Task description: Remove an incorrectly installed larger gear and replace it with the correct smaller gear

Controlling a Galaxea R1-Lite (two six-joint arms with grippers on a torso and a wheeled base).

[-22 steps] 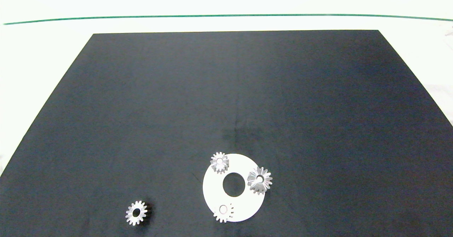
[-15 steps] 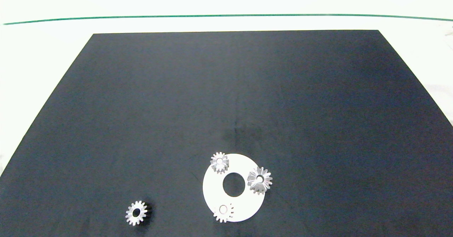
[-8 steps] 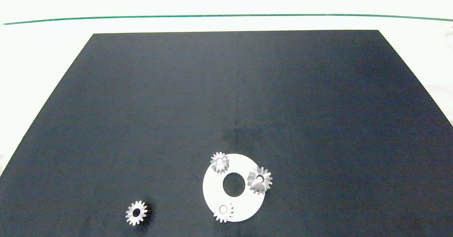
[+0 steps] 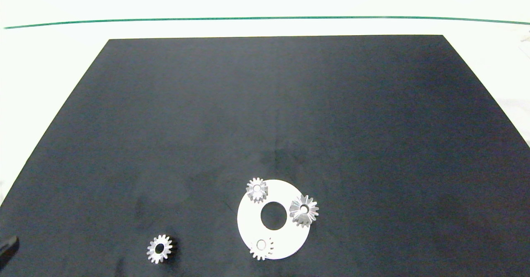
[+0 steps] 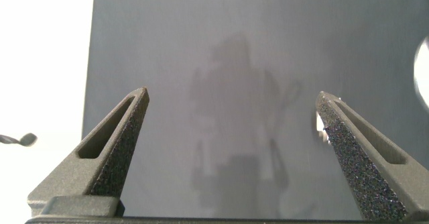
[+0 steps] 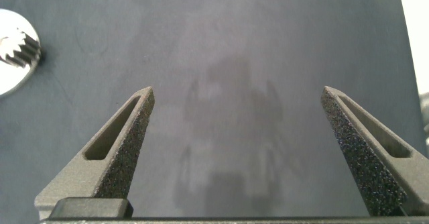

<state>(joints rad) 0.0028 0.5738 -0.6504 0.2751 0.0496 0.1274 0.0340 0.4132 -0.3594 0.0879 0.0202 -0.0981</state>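
Starburst-toothed and bright, the larger gear [image 4: 304, 210] sat on the right edge of a flat white ring-shaped plate [image 4: 252, 223], its long pointed silver teeth radiating from a small dark centre hole and overhanging the plate's rim. Two paler gears with short teeth shared that plate: one [image 4: 256, 190] at its far left edge, the other [image 4: 261, 248] at its near edge, each with a round pale bore. The plate itself was smooth and thin, with a wide round hole cut through its middle, showing the dark matte mat [image 4: 273, 103] beneath. The smaller gear [image 4: 159, 249] lay flat on the mat well apart from the plate, toward the near left, metallic with blunt stubby teeth and a wide dark bore. The left gripper [image 5: 231, 103] hovered over bare mat near its white edge, its two grey wedge-shaped fingers [image 5: 110, 150] with grainy inner pads spread wide and holding nothing; in the head view only a dark tip showed at the near left edge. The right gripper [image 6: 236, 100] likewise hung over the mat, fingers [image 6: 117, 147] spread wide and empty, with a toothed gear on the white plate visible at the edge of its view.
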